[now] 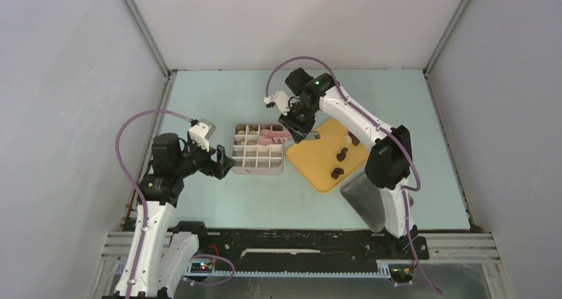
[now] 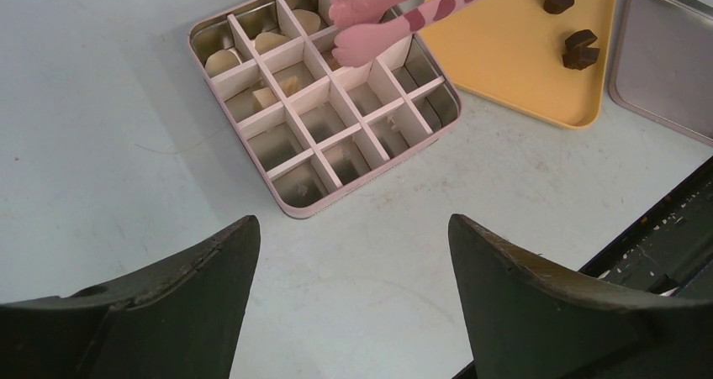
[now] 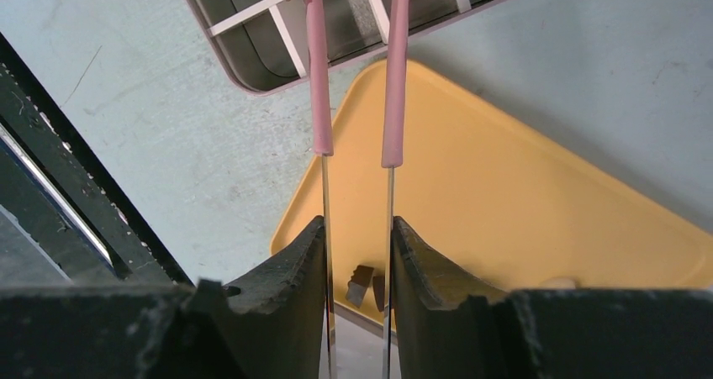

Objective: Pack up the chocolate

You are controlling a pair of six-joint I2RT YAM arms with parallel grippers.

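A pink box (image 1: 258, 172) with a white grid holds cream-white chocolate (image 2: 220, 60) in several far-left cells. Dark chocolate (image 1: 342, 155) and one pale piece (image 1: 347, 138) lie on the yellow tray (image 1: 318, 160). My right gripper (image 1: 298, 128) is shut on the metal blades of the pink tongs (image 1: 274, 138). The tongs' spoon tips (image 2: 370, 43) stand slightly apart over the box's far cells, and I see nothing between them. In the right wrist view both fingers (image 3: 303, 261) press the tongs (image 3: 318, 85). My left gripper (image 2: 353, 228) hangs open beside the box's near-left corner, holding nothing.
A metal lid (image 1: 366, 199) lies next to the yellow tray's near-right edge, close to the right arm's base. The black rail (image 1: 298, 242) runs along the table's near edge. White walls enclose the table on three sides.
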